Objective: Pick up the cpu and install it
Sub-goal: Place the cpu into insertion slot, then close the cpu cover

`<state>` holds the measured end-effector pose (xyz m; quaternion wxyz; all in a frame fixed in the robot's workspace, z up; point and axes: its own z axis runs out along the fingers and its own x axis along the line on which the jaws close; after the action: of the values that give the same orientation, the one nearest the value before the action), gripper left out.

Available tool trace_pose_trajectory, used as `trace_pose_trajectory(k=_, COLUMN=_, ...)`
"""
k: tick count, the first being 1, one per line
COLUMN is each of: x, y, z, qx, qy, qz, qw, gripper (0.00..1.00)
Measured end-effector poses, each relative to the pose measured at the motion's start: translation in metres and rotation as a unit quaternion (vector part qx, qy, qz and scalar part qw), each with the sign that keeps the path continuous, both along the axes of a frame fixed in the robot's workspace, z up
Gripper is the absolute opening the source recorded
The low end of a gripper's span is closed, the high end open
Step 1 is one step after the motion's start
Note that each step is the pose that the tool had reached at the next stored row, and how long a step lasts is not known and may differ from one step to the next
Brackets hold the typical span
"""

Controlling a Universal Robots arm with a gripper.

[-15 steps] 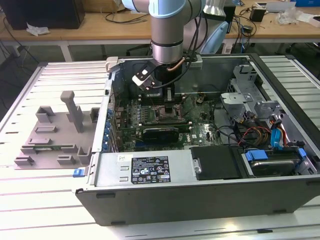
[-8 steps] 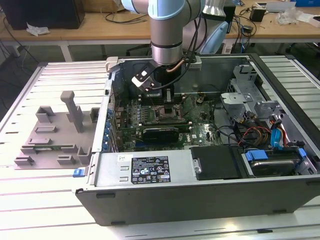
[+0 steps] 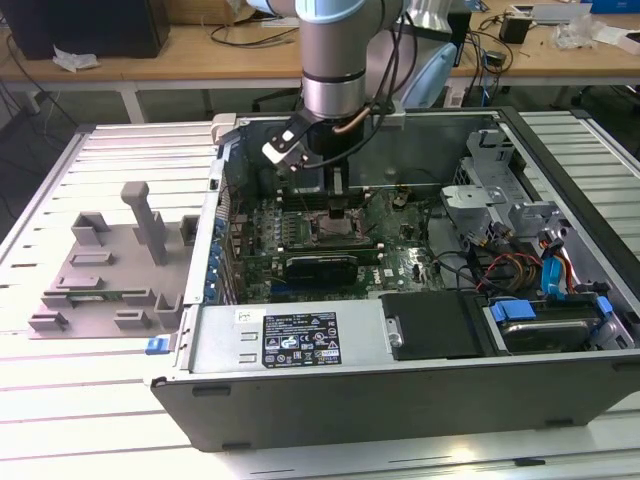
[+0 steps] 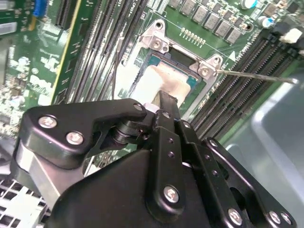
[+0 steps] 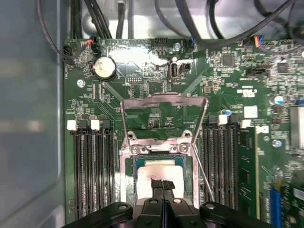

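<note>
The exterior view looks down at a slant, from some way off, over the surface (image 3: 80, 420) into the open computer case (image 3: 400, 400). Both wrist views sit close above the circuit board (image 5: 142, 80): the first faces straight down on the socket (image 5: 156, 148), the second slants past the hand (image 4: 164, 99) onto it.

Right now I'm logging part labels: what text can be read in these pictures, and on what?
White rectangular sticker on the grey metal computer case: print too small to read.
Green motherboard, white printed markings: too small to read.
Nothing else legible.
</note>
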<state>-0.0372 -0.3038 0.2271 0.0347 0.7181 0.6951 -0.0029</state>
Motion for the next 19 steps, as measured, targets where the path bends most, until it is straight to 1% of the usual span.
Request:
trace_pose_trajectory(k=2, x=0.0, y=0.0, z=0.0081, qx=-0.0002, qy=0.0, qz=0.0, qw=1.0, gripper=0.11)
trace_pose_trajectory(k=3, x=0.0, y=0.0, z=0.016, qx=-0.0004, qy=0.0, qz=0.0, qw=1.0, gripper=0.11)
trace_pose_trajectory(k=4, x=0.0, y=0.0, z=0.0209, qx=-0.0004, qy=0.0, qz=0.0, qw=1.0, gripper=0.11)
trace_pose_trajectory(k=5, x=0.0, y=0.0, z=0.0233, qx=-0.0005, qy=0.0, qz=0.0, qw=1.0, gripper=0.11)
trace_pose_trajectory(k=19, x=0.0, y=0.0, z=0.0241, qx=-0.0009, qy=0.0, qz=0.0, qw=1.0, gripper=0.11)
